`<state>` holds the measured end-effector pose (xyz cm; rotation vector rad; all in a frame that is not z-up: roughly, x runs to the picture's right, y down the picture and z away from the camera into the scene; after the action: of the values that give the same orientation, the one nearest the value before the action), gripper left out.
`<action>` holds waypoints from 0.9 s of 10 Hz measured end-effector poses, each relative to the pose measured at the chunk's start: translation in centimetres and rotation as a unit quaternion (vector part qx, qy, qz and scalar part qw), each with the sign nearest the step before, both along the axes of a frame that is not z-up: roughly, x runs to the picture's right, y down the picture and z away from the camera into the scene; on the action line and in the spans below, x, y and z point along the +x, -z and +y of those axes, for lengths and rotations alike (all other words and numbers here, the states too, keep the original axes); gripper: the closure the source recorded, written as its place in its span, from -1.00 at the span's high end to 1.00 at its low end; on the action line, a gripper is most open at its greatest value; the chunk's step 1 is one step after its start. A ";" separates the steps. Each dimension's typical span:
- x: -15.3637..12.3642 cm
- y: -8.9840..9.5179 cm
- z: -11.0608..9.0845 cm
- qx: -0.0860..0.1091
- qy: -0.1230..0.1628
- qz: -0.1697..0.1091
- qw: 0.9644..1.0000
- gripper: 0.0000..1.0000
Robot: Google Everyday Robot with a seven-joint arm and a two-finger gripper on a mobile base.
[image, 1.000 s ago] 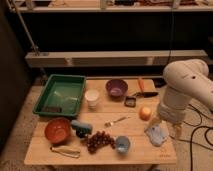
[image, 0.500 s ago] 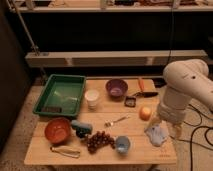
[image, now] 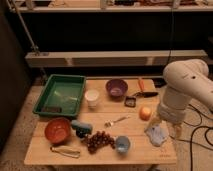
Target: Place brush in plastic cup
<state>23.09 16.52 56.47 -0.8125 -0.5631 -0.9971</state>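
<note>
The brush point(image: 134, 100) lies on the wooden table point(image: 140, 155) right of centre. Its squarish dark head is near the purple bowl and its thin black handle points right. The light-blue plastic cup point(image: 122, 144) stands upright near the front edge, right of the grapes. My gripper point(image: 165, 130) hangs from the white arm point(image: 186, 87) at the table's right side, over a pale blue cloth point(image: 158, 134). It is open and empty, in front and to the right of the brush and right of the cup.
On the table are a green tray point(image: 59, 94), a white cup point(image: 92, 98), a purple bowl point(image: 116, 88), an orange stick point(image: 141, 84), an orange fruit point(image: 145, 113), a fork point(image: 116, 121), a red bowl point(image: 58, 130), a teal block point(image: 80, 127), grapes point(image: 99, 141) and a wire tool point(image: 65, 151). Shelving stands behind.
</note>
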 end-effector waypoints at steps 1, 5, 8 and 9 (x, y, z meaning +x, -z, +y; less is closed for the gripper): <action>0.0 0.0 0.0 0.000 0.000 0.000 1.000 0.28; 0.1 0.1 0.0 0.001 0.001 0.003 1.000 0.28; -0.4 -0.5 -2.2 0.025 -0.009 0.034 0.999 0.28; -0.6 -0.9 -3.4 0.038 -0.019 0.040 0.998 0.28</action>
<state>22.51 13.11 57.39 -0.7679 -0.4665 -0.9416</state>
